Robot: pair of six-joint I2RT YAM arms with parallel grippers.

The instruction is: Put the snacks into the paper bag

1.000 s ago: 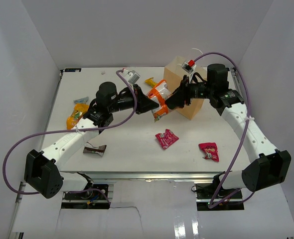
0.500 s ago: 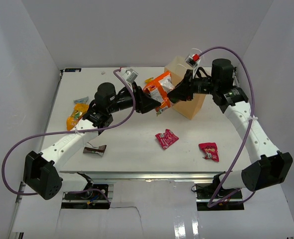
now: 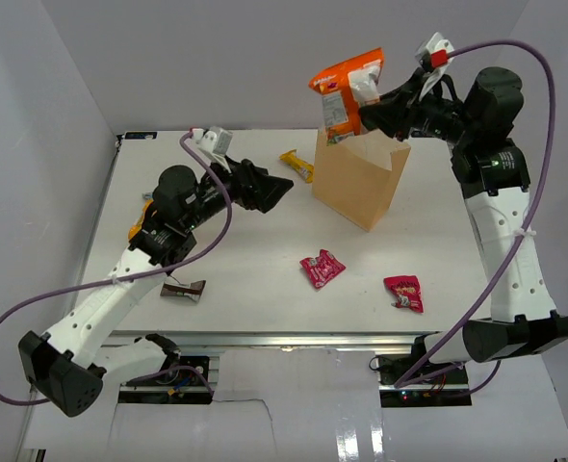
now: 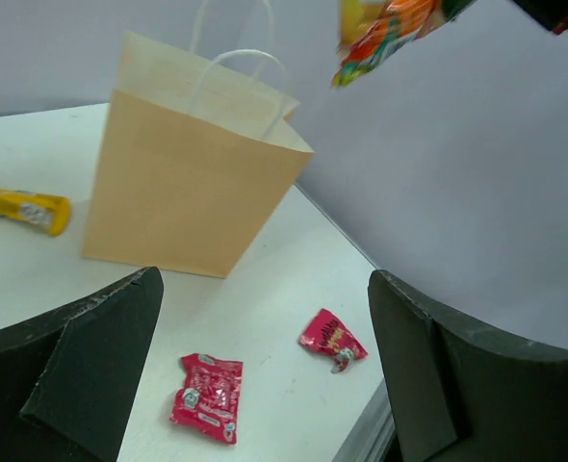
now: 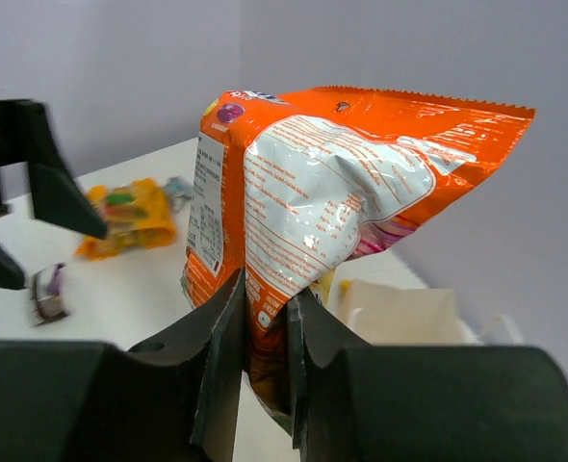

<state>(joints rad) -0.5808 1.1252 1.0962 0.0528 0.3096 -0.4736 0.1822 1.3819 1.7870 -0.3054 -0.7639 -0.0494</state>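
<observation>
The tan paper bag (image 3: pixel 359 181) (image 4: pixel 183 188) stands upright at the back of the table, mouth open. High above its rim hangs a big orange snack packet (image 3: pixel 347 89) (image 5: pixel 332 192), with my right gripper (image 3: pixel 374 108) (image 5: pixel 265 322) shut on its lower edge. The bag's open top (image 5: pixel 400 310) shows below the packet. To the left of the bag my left gripper (image 3: pixel 276 192) (image 4: pixel 265 371) is open and holds nothing. Two red-pink packets (image 3: pixel 322 269) (image 3: pixel 403 293) lie in front of the bag, and a yellow bar (image 3: pixel 298 165) lies beside it on the left.
A brown-and-white packet (image 3: pixel 183 289) lies near the front left. An orange-yellow packet (image 3: pixel 147 219) (image 5: pixel 128 217) sits partly under the left arm. White walls close in the table on three sides. The right arm's cable loops high to the right of the bag.
The left gripper opened, let go of the orange packet and drew back left. The right gripper carried the packet up from beside the bag to above its mouth.
</observation>
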